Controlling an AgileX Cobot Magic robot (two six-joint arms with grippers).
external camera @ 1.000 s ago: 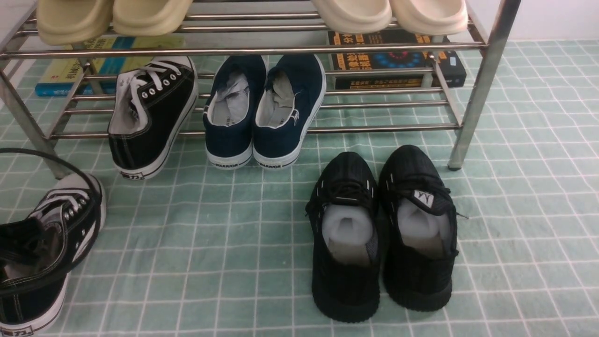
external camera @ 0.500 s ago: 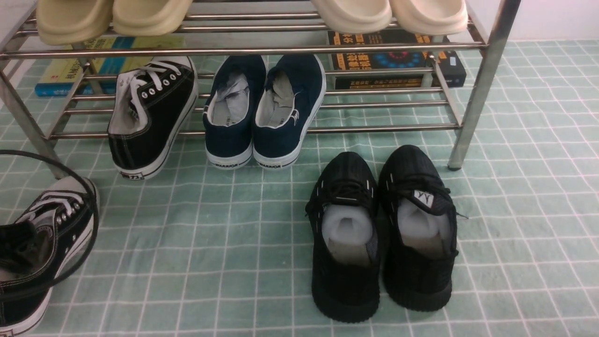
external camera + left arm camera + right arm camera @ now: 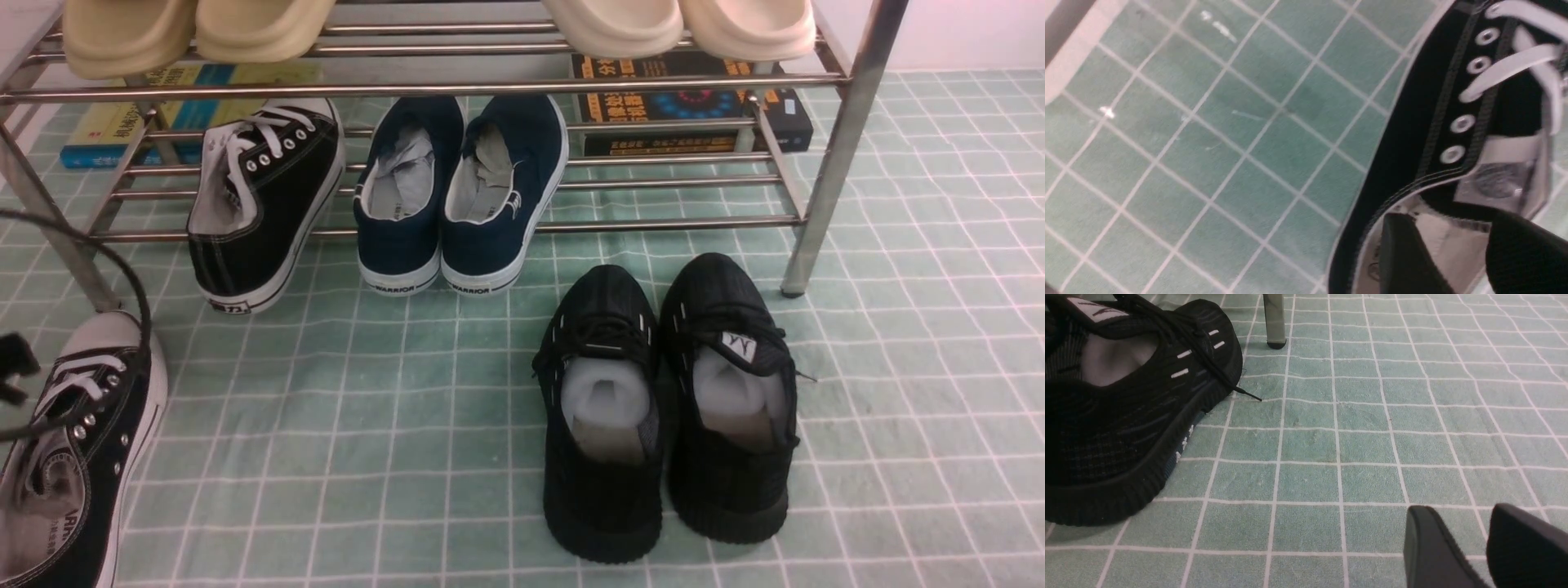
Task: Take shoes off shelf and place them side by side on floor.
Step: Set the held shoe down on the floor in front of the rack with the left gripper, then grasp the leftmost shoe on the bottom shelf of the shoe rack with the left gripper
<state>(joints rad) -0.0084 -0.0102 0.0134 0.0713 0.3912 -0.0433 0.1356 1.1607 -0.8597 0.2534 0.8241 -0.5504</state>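
One of the shoes, a black canvas sneaker (image 3: 261,196) with white laces, leans on the lower tier of the steel shelf (image 3: 424,86), its heel hanging over the front bar. The other black canvas sneaker (image 3: 82,457) lies on the green gridded floor (image 3: 367,425) at the near left. My left gripper (image 3: 1453,228) hovers over that sneaker's (image 3: 1437,122) opening with its jaws apart and pale lining showing between them. In the front view only a black bit of it (image 3: 12,367) shows. My right gripper (image 3: 1457,514) is open just above bare floor (image 3: 1331,449), holding nothing.
Navy slip-ons (image 3: 457,196) sit mid-shelf beside the sneaker. A black knit pair (image 3: 665,408) stands on the floor at the right front. Beige slippers (image 3: 196,28) fill the top tier, books (image 3: 694,106) lie behind, and a cable (image 3: 139,302) arcs at the left.
The near-left sneaker has sunk and swung flat onto the floor. My left gripper's jaws have spread and let go of it. The right arm stayed still.
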